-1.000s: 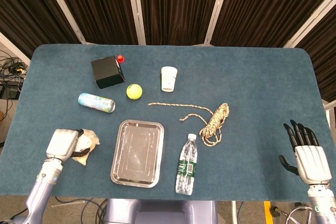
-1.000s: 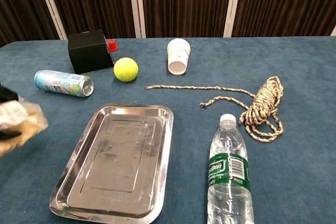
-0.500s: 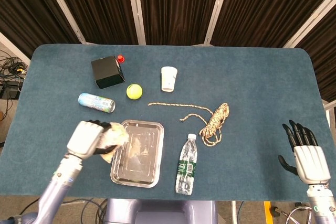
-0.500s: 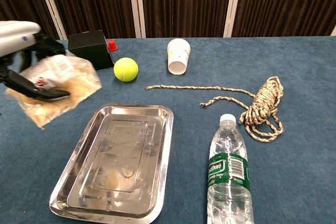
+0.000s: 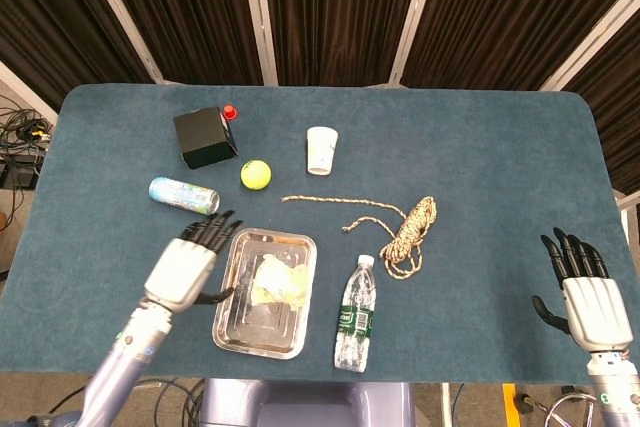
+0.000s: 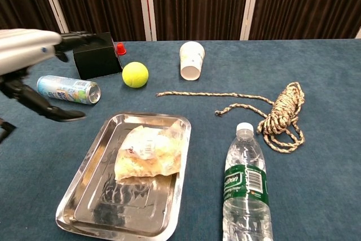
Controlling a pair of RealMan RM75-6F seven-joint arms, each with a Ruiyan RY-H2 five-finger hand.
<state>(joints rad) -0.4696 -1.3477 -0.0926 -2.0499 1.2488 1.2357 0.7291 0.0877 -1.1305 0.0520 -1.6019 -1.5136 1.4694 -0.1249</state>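
The left robot hand [image 5: 187, 269] is held open, fingers spread, nothing gripped, just beside the tray's [image 5: 232, 322] left rim. A bagged snack [image 5: 277, 280] lies inside the tray. The right robot hand [image 5: 585, 292] is open over the bench's [image 5: 480, 167] right front edge, well apart from the rope [image 5: 409, 231].

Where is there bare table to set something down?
The widest bare patch of blue table runs from the coiled tan rope to the right hand. The left is crowded: steel tray holding a bagged snack, plastic water bottle, drink can.
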